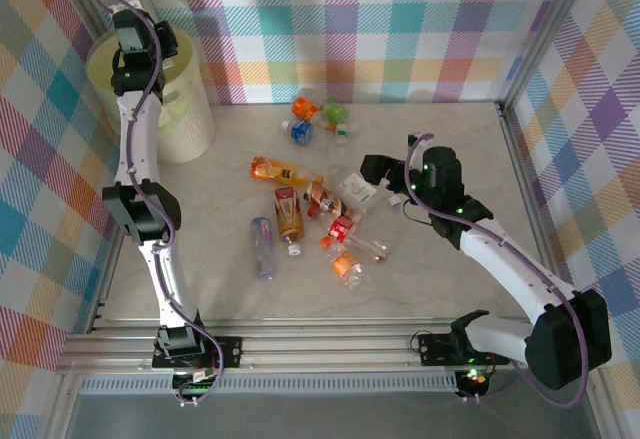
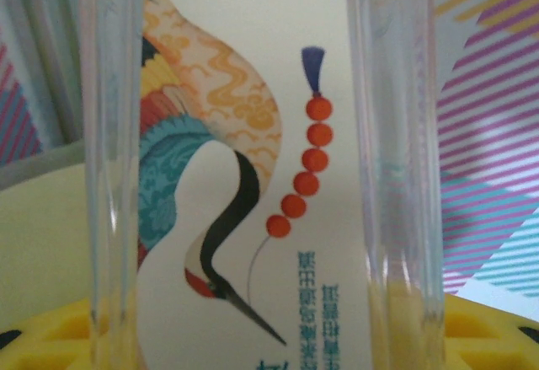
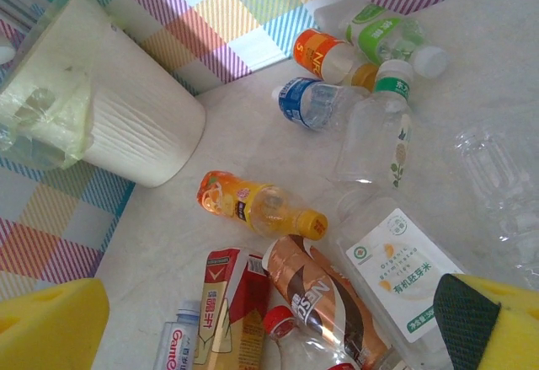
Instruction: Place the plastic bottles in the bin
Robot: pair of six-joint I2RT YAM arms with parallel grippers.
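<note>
The worktop [image 1: 450, 149] is a pale, faintly marbled slab. Walls of pastel plaid cloth [image 1: 400, 29] close it in at the back and on both sides. A metal rail [image 1: 330, 344] runs along its near edge and carries the bases of the two arms.

There is one bin [image 1: 190, 109], standing upright in the far left corner against the plaid cloth.

The plastic bottles [image 1: 310, 204] lie loose in the middle of the worktop, well apart from the bin. I count twelve from above, though the overlapping ones make this uncertain:
- Four form a far group: one with an orange label [image 3: 320, 50], one green [image 3: 379, 29], one blue [image 3: 299, 100] and one clear with a green cap [image 3: 379, 126].
- One orange juice bottle [image 3: 253, 206] lies alone between that group and the rest.
- Seven crowd the nearer cluster, among them a red-labelled one [image 3: 223, 302], a brown one [image 3: 324, 302] and a clear one with a white label [image 3: 396, 269].

A thirteenth, the crane-label bottle [image 2: 253, 134], is clear with a cream label showing a crane and red beads. It sits upright between the yellow pads of the left claw [image 2: 269, 336], which is clenched on it. From above, that arm reaches out over the bin's mouth.

The right claw [image 1: 378, 174] hangs released over the cluster's right side, its yellow pads [image 3: 50, 324] spread wide and holding nothing.
</note>
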